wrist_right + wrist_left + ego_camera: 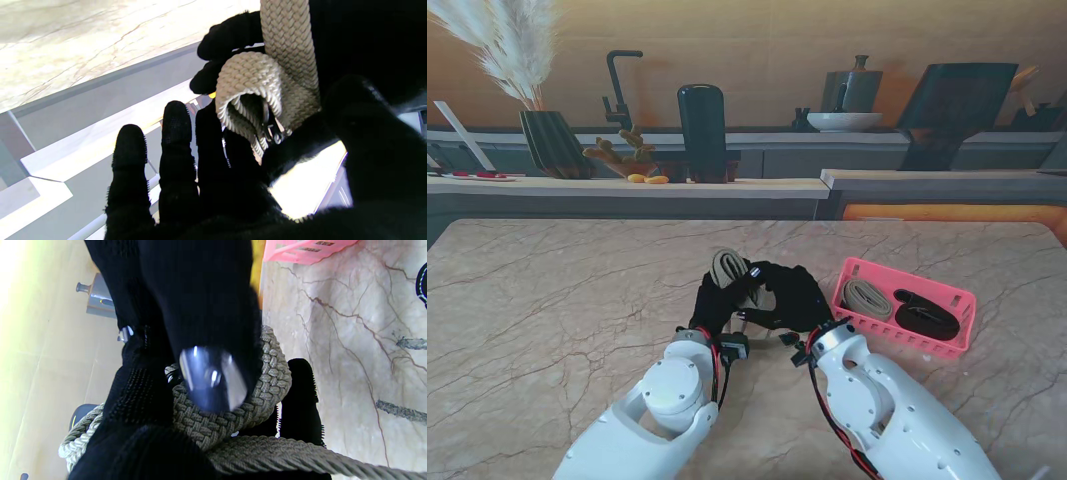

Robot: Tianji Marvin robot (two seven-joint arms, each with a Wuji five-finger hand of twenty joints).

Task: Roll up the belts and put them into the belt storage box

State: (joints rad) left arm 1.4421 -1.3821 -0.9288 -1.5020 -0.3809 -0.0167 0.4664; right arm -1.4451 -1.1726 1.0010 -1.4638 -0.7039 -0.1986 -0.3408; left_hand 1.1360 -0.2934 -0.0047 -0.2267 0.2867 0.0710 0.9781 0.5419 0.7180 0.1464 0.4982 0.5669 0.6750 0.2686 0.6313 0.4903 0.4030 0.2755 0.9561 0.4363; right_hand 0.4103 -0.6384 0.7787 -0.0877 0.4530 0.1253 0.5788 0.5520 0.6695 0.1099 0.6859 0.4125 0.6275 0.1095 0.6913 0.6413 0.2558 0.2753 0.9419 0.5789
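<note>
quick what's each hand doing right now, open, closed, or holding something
Left hand: partly closed on the beige woven belt, partly rolled.
Right hand: on the same belt, thumb pressing it, other fingers spread.

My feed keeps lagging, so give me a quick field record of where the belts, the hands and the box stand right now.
belt in work: beige braided belt, partly coiled, held up between both hands
left hand: partly closed on the belt
right hand: thumb on the belt, other fingers spread
storage box: pink basket, on the table to the right of the hands
box contents: one beige rolled belt, one black rolled belt
surface: marble table
</note>
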